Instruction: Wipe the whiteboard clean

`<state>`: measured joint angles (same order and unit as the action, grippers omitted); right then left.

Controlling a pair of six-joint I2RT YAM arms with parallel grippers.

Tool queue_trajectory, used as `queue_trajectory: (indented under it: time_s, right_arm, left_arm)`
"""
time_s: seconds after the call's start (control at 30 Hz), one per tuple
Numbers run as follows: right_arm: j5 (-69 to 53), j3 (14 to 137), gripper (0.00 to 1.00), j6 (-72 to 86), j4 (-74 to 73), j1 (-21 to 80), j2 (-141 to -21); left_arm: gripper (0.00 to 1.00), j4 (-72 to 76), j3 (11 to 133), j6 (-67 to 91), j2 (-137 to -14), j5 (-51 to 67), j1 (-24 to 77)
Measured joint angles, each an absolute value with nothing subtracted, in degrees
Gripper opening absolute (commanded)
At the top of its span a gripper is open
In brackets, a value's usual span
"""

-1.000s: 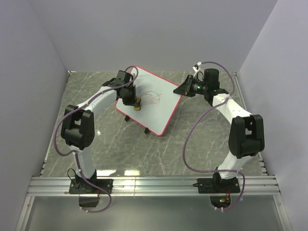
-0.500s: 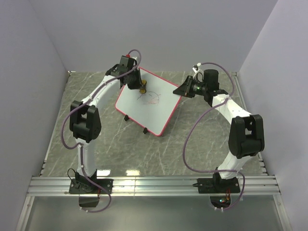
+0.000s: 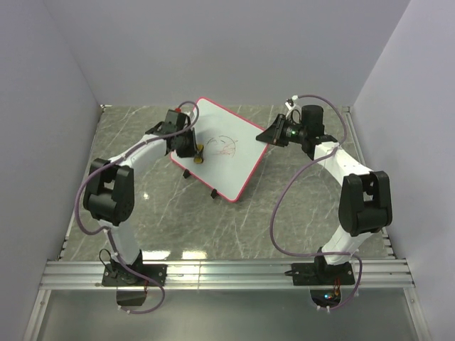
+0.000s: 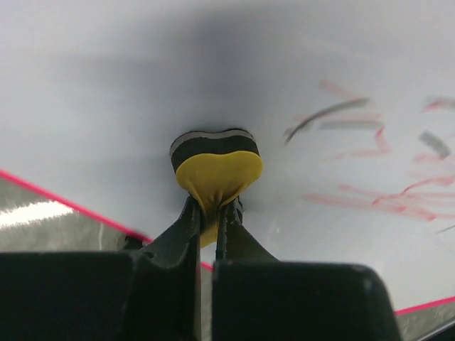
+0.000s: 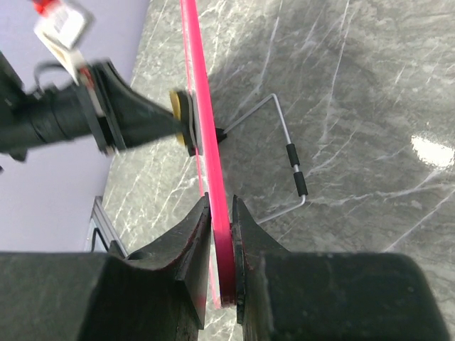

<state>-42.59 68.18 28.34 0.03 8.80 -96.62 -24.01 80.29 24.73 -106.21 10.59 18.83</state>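
Wiping looks to be the step in hand: the left gripper (image 4: 212,209), jaws pinched tight on the yellow eraser (image 4: 217,167), presses its pad against the whiteboard (image 3: 234,167) near its left edge. The right gripper (image 5: 222,213) clamps its jaws narrowly on the whiteboard's pink-framed right edge, steadying it where it stands tilted on the table (image 3: 284,206). Red and black pen marks (image 4: 370,142) lie on the whiteboard just right of the eraser, seemingly unwiped, so the next move calls for a firm sweep across them, pad flat, without tipping the whiteboard.
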Motion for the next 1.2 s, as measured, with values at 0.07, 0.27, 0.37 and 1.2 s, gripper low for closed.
queue_trajectory:
  time_s: [0.07,0.27,0.37,1.2]
  right_arm:
    - [-42.6,67.7,0.0,28.3,0.4,8.8,-96.3]
    - [-42.7,67.0,0.0,28.3,1.5,8.8,-96.1]
    - [-42.6,67.0,0.0,28.3,1.5,8.8,-96.1]
    - [-42.8,66.2,0.0,28.1,1.4,8.8,-95.9]
  left_arm:
    - [0.0,-23.5,76.7,24.8,-104.7,10.6,19.2]
    - [0.0,-25.9,77.6,24.8,-105.0,10.2,19.5]
    - [0.0,-32.0,84.4,24.5,-108.4,9.8,19.7]
    - [0.0,-22.0,73.8,26.1,-103.6,17.8,20.6]
